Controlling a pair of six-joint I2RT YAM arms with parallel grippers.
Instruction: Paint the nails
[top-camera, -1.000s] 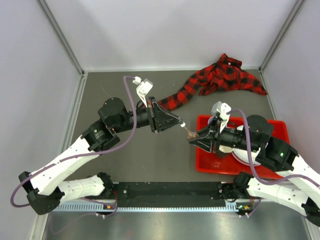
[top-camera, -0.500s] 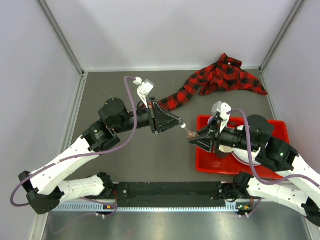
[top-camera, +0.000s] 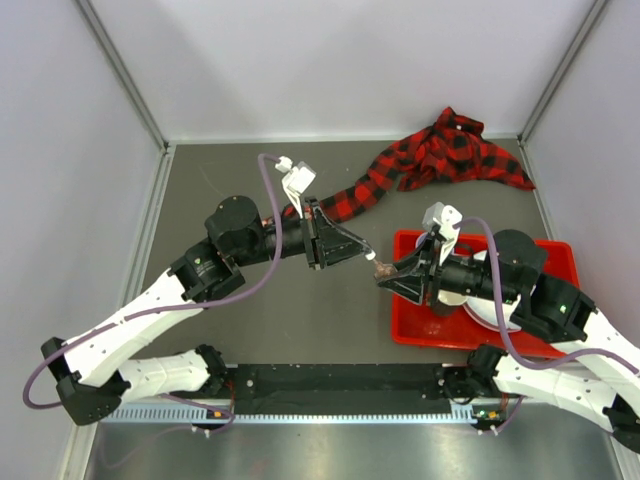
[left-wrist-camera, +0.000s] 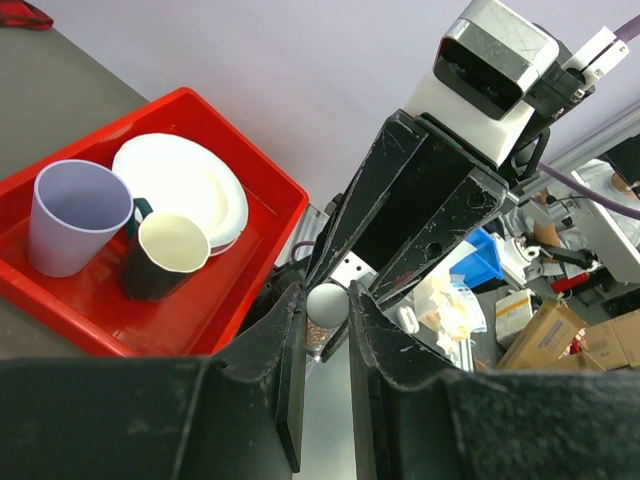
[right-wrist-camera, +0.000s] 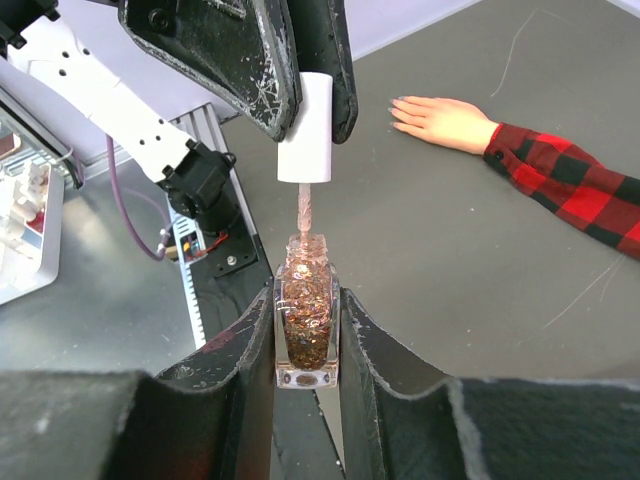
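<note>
My right gripper (top-camera: 385, 272) is shut on a small square glass bottle (right-wrist-camera: 309, 320) of coppery glitter polish, held tilted above the table. My left gripper (top-camera: 362, 250) is shut on the bottle's white cap (right-wrist-camera: 305, 130). The cap's brush stem (right-wrist-camera: 303, 215) slants into the bottle's open neck. In the left wrist view the cap (left-wrist-camera: 327, 305) shows as a pale round end between my fingers. The peach mannequin hand (right-wrist-camera: 440, 118) lies flat on the table, its tiny nails (right-wrist-camera: 400, 103) pointing left, at the end of the red-and-black plaid sleeve (right-wrist-camera: 570, 185). In the top view my left arm hides the hand.
A red tray (top-camera: 560, 255) at the right holds a white plate (left-wrist-camera: 190, 180), a lilac cup (left-wrist-camera: 70, 215) and a dark cup (left-wrist-camera: 165, 255). The bunched plaid shirt (top-camera: 455, 150) lies at the back right. Grey walls close in the table.
My left arm has shifted slightly right and lowered a little, bringing the cap closer to the bottle. The right arm and bottle have stayed still.
</note>
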